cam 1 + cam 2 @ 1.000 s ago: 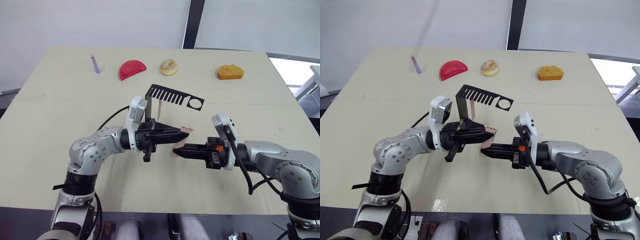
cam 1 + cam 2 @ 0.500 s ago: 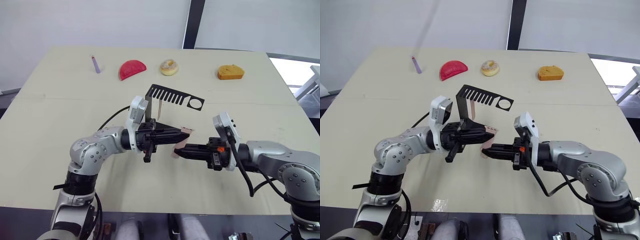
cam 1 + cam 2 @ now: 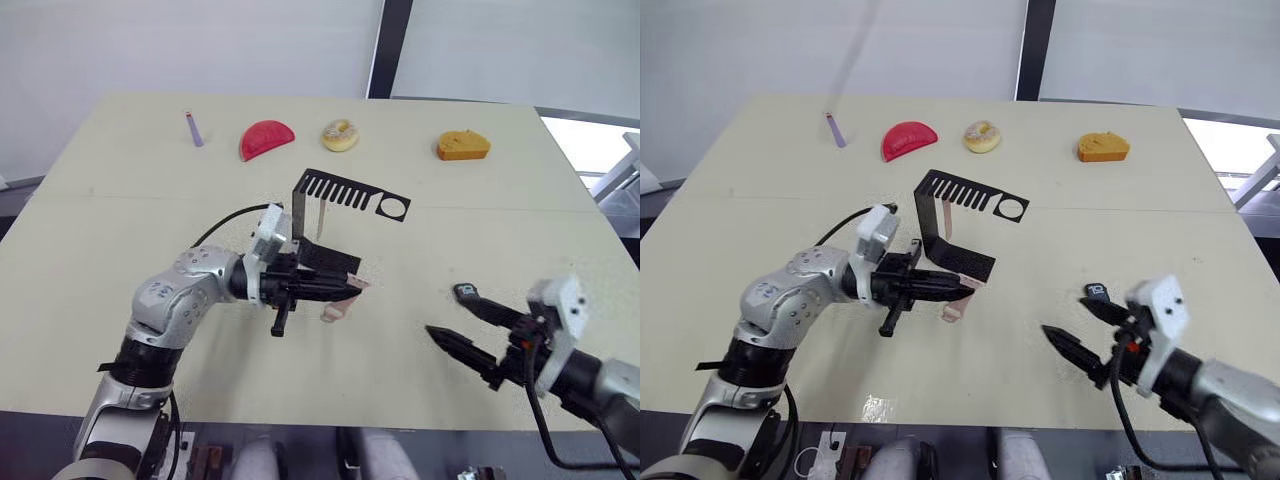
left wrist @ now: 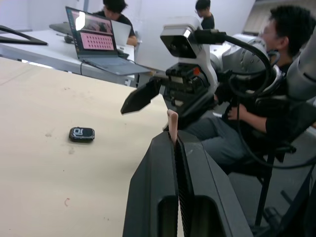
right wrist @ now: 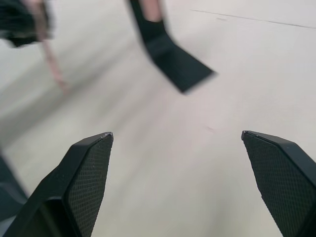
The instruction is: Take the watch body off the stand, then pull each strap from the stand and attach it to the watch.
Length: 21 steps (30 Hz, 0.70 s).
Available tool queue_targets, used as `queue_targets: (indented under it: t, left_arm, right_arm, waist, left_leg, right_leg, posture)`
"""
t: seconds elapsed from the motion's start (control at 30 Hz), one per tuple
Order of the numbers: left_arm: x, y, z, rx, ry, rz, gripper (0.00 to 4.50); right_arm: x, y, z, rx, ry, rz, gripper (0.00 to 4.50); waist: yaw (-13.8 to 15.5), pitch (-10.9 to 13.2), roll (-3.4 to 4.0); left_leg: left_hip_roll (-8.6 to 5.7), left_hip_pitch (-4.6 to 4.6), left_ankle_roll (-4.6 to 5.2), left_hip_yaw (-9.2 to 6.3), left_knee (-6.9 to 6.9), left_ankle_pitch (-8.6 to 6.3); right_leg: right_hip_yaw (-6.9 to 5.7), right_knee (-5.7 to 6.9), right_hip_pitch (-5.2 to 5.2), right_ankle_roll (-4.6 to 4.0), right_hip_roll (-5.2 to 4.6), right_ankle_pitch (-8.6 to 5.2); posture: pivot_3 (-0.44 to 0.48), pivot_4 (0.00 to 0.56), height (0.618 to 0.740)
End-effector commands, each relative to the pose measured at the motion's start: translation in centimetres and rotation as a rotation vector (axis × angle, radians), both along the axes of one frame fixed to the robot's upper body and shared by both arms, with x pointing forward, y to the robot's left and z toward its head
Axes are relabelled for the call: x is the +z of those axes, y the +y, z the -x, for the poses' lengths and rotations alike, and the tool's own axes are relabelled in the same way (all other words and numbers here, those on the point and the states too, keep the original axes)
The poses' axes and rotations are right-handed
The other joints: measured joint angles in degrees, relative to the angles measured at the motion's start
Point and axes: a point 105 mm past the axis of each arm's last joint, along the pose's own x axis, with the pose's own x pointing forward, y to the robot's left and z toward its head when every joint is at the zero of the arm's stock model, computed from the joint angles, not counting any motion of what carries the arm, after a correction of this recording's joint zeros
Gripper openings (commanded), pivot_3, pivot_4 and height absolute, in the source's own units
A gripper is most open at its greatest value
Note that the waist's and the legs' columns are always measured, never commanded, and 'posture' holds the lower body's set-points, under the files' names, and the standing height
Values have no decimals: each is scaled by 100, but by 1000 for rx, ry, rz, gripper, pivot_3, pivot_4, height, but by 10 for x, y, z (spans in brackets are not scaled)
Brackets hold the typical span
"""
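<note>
My left tool is shut tight on a thin pale pink-beige flexible strap, just in front of the flat base of the black bent sheet-metal stand; the free end hangs down and is clear of the pale bench. I judge I hold it by one end so that the other stays free to meet the watch. A second pale pink-beige strap hangs from the comb-like slots of the stand's top arm, not yet pulled.

My right tool is well apart from the stand, toward the near right of it, with its two black fingers spread wide and nothing between them (the right wrist view shows bare bench in the gap). The small black rounded-square watch body lies flat on the bench just beside the right tool's farther finger, off the stand, so I take the wide opening as readiness to pick it up and bring it to the strap.

The watch screen shows light digits, which in the left wrist view read roughly as "10", though they are too small to trust. I can read no brand or label on the stand or straps.
</note>
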Motion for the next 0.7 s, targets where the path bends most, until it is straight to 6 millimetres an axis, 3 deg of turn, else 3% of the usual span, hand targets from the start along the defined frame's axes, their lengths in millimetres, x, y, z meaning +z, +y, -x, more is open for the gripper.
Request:
queue_targets:
  t: [0.03, 0.2, 0.33, 0.43, 0.7]
  left_arm:
    - [0, -2, 0, -38, -50, -6, 0]
    - [-7, -2, -5, -43, -62, -20, 0]
    - [-7, -2, -8, -34, -72, -20, 0]
    - [-9, -2, -9, -23, -84, -19, 0]
    - [-11, -5, -7, -11, -99, -20, 0]
  right_arm:
    - [9, -16, 12, -157, -85, 48, 4478]
    - [0, -33, 27, -303, -78, 71, 4478]
    - [-11, -39, 27, -335, -57, 95, 4478]
    - [-20, -41, 17, -343, -53, 114, 4478]
    - [-39, -38, -34, -387, -74, 94, 4478]
  waist:
    - [-19, -1, 1]
    - [-28, -1, 3]
    - [-22, -1, 3]
    - [-26, -2, 3]
    - [-14, -1, 3]
  left_leg:
    - [1, 1, -1, 3, 0, 1]
    - [1, 11, -5, 9, -3, 3]
    - [-1, 9, -4, 8, -4, 2]
    - [-1, 9, -4, 7, -4, 3]
    - [-4, 8, -3, 5, -3, 4]
  right_leg:
    - [2, 1, 0, 0, 1, 0]
    - [9, 6, 2, -1, 4, 0]
    - [9, 4, 1, -1, 4, -1]
    - [9, 4, 1, -1, 5, -1]
    - [8, 7, -1, -4, 5, -2]
  posture:
    - [0, 150, 737]
    - [0, 150, 737]
    - [0, 150, 737]
    - [0, 150, 737]
    - [0, 150, 737]
